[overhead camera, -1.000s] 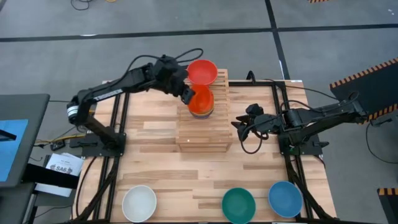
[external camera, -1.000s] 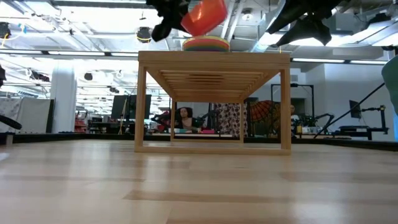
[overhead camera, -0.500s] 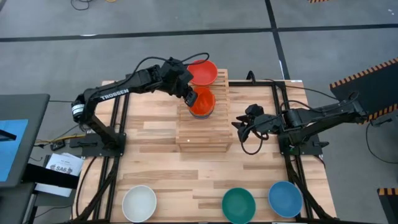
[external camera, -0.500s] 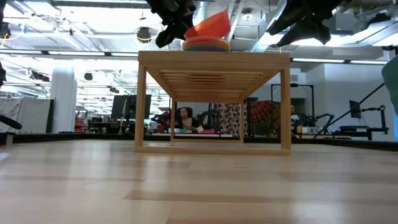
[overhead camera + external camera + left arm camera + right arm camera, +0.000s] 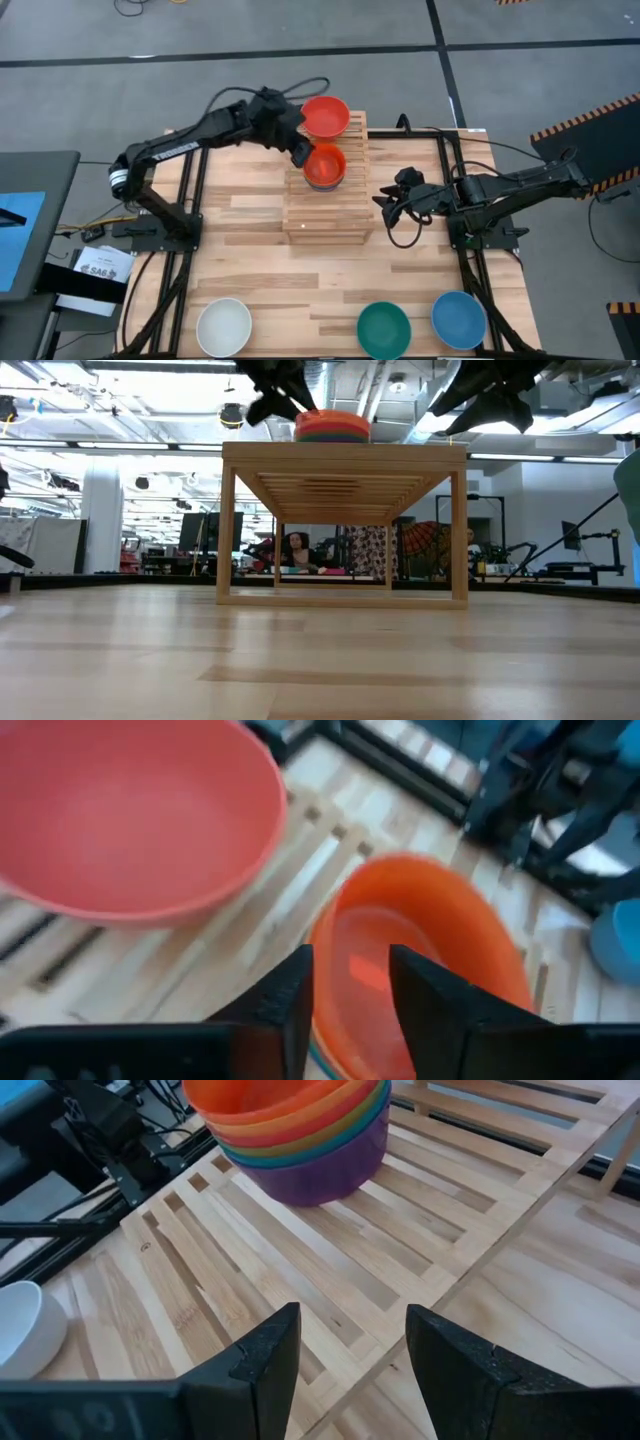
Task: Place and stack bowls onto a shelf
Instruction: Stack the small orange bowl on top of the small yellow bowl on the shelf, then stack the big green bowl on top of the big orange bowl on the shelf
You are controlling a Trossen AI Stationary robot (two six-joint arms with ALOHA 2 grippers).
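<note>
On the wooden shelf (image 5: 328,215) stands a stack of bowls (image 5: 332,428) with an orange bowl (image 5: 325,165) on top and a purple one (image 5: 320,1165) at the bottom. A red bowl (image 5: 325,115) sits alone on the shelf's far step. My left gripper (image 5: 350,995) is open at the orange bowl's left rim, one finger on each side of the rim. My right gripper (image 5: 385,205) hovers open just right of the shelf, with nothing between its fingers (image 5: 350,1350). My left gripper comes slanting down from the table's left and straddles the orange bowl's rim (image 5: 330,935), one finger inside the bowl and one outside. The bowl sits level, nested in the stack. Whether either finger touches the rim, I cannot tell.
A white bowl (image 5: 224,326), a teal bowl (image 5: 384,329) and a blue bowl (image 5: 459,319) stand along the table's near edge. Bare planks lie between them and the shelf. Cables trail at the right arm's base (image 5: 480,225).
My left gripper has set the orange bowl down on the stack and is opening. The bowl was lifted and tilted a second ago, then lower and still tilted. It now sits level, nested on top of the stack.
</note>
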